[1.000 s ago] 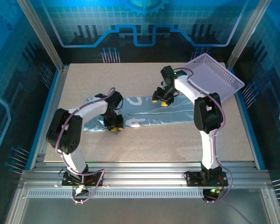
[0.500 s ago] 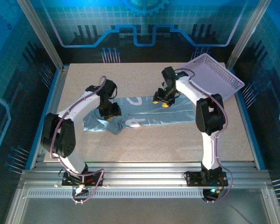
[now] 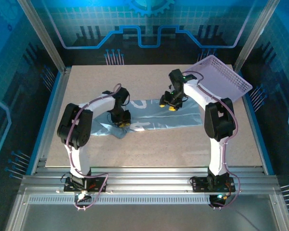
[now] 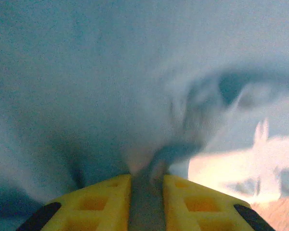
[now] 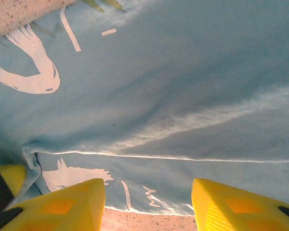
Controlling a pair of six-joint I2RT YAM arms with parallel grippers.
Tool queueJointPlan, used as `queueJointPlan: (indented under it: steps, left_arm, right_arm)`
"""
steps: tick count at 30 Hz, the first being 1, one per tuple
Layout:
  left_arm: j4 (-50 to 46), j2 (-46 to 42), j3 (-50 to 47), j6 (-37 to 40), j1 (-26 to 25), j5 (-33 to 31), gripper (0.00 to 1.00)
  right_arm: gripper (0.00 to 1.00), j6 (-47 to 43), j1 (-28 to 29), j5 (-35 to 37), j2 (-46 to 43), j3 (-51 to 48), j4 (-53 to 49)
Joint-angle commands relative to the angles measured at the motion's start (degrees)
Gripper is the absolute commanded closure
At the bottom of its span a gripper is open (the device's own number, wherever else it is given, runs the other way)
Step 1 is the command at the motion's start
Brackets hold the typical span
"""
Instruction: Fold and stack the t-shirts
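Top view, t-shirt: we see the t-shirt (image 3: 185,116) lying as a long band across the middle of the table (image 3: 159,149), with its left end crumpled.
Top view, left gripper: the left gripper (image 3: 121,123) is down on the left part of the t-shirt, beside the white lettering (image 3: 138,126).
Top view, right gripper: the right gripper (image 3: 171,106) is low over the far edge of the band, near its middle.
Top view, basket: the basket (image 3: 226,79) stands tilted at the far right corner, apart from the t-shirt.
Left wrist view, grip: the yellow fingers (image 4: 106,192) of the left gripper (image 4: 147,180) are almost together, and we see a bunch of the t-shirt (image 4: 86,86) pinched in the narrow gap.
Right wrist view, grip: the right gripper (image 5: 148,183) has its fingers (image 5: 241,207) wide apart and holds nothing.
Right wrist view, t-shirt: the t-shirt (image 5: 183,86) lies flat under them, with lettering (image 5: 33,77) at the left and its edge on the table (image 5: 149,219).
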Motion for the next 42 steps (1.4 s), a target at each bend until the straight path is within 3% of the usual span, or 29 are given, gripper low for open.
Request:
queueJointPlan:
  steps: [1,7,10,14,19,28,34,42]
  left_arm:
    - [-3.17,-4.75,-3.58,3.24,-1.14,3.22,0.75]
    - [-9.48,-9.37,-5.70,5.51,-0.85,-0.04,0.75]
    - [-9.32,-14.27,-6.19,3.18,2.16,-2.31,0.75]
    - [-6.22,-17.20,-7.62,-1.88,8.75,-2.57,0.52]
    - [-5.00,-13.16,-7.53,-8.71,11.78,1.32,0.49]
    - [-0.34,-10.67,-9.55,-24.29,8.37,6.68,0.52]
    - [0.10,-8.97,-10.26,-25.88,6.87,4.94,0.59]
    - [0.35,-6.69,-9.62,-23.55,6.96,1.60,0.76]
  right_arm:
    - [0.49,0.03,-0.69,-0.33,-1.20,-0.40,0.02]
    - [0.50,-0.12,-0.52,-0.66,-0.26,0.96,-0.32]
    - [0.50,-0.32,-0.50,-0.63,0.09,1.58,-0.66]
    - [0.50,-0.32,-0.17,-0.71,0.17,1.55,-0.62]
    - [0.50,-0.27,0.11,-0.50,-0.30,1.15,-0.60]
    - [0.50,-0.63,0.41,-3.95,-2.86,-2.49,4.26]
    - [0.49,0.07,1.36,-14.81,-5.77,-8.07,14.65]
    - [0.49,1.18,2.23,-15.50,-7.20,-10.06,15.82]
